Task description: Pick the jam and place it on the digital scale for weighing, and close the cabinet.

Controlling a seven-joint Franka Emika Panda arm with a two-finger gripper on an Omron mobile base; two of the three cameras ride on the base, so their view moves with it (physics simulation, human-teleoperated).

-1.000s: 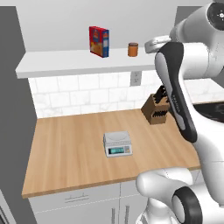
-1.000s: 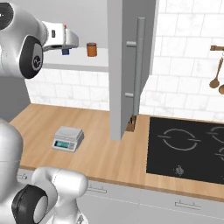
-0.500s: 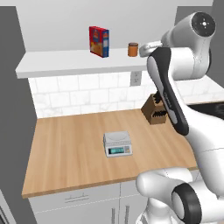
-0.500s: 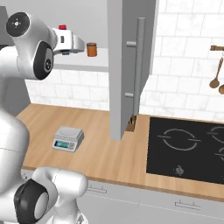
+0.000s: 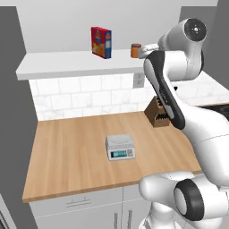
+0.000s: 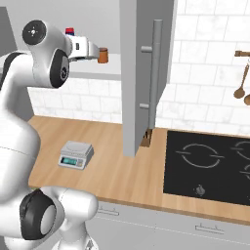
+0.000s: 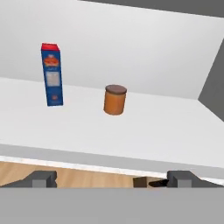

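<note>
Jam [image 7: 115,100] stands upright on the white cabinet shelf [image 7: 144,131], near a red-and-blue box [image 7: 52,74]. The gripper [image 7: 112,180] hangs before the shelf edge, fingers spread wide and empty. A good grasp would go straight in, level, jaws centred on the jar. Below, the scale [image 5: 120,146] sits on the wooden table [image 5: 67,156]; the cabinet door [image 6: 146,73] stands open.

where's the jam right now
The jam stands upright on the open cabinet's shelf, right of the red-and-blue box in the hand view, ahead of the claw.
</note>
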